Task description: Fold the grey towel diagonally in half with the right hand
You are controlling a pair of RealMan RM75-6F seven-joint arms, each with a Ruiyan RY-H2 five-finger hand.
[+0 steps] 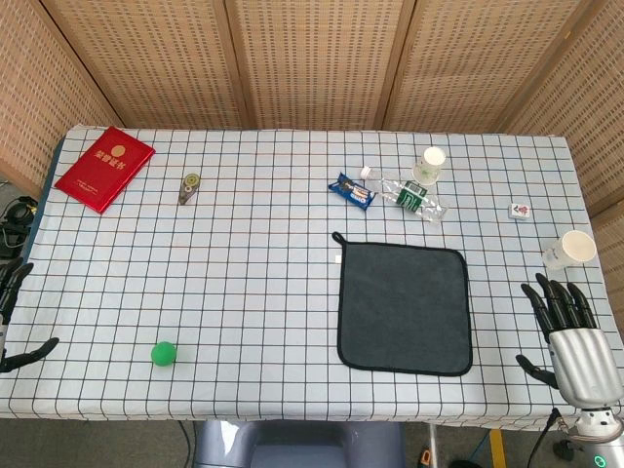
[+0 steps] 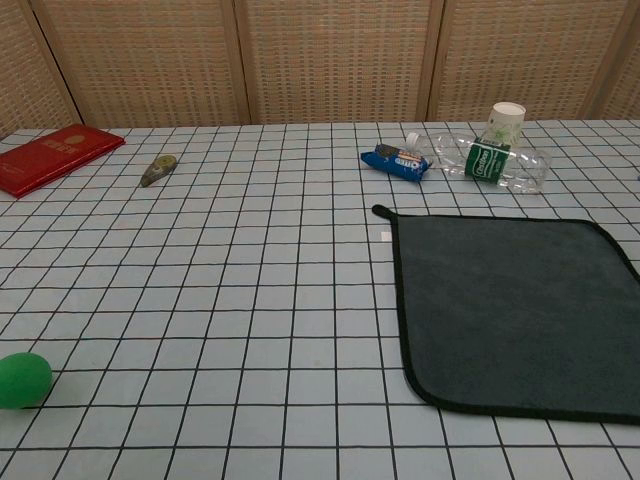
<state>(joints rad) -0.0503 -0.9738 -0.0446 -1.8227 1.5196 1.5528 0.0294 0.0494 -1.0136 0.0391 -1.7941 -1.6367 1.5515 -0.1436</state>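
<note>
- Lying flat and unfolded on the checked surface point(image 1: 244, 292), the grey towel point(image 1: 404, 307) sits right of centre, its black-edged hanging loop at the far left corner.
- The right hand point(image 1: 570, 336) hovers at the near right edge of the surface, well apart from the towel, fingers spread and pointing away from the robot, holding nothing.
- The left hand point(image 1: 12, 317) shows only partly at the left edge of the head view; its dark fingers are apart and hold nothing.
- A red booklet point(image 1: 105, 168) lies at the far left corner, with a gold emblem and gold characters too small to read.
- A small greenish oval object point(image 1: 190, 185) lies to the right of the booklet.
- A blue snack packet point(image 1: 352, 191) lies beyond the towel; its white lettering is not legible.
- A clear plastic bottle point(image 1: 409, 195) lies on its side just beside the packet, with a green label whose print cannot be read.
- A paper cup point(image 1: 431, 164) with a green pattern stands behind the bottle.
- A second paper cup point(image 1: 570, 250) stands near the right edge.
- A small white tile point(image 1: 520, 210) with red and green marks lies far right.
- A green ball point(image 1: 164, 353) rests near the front left.
</note>
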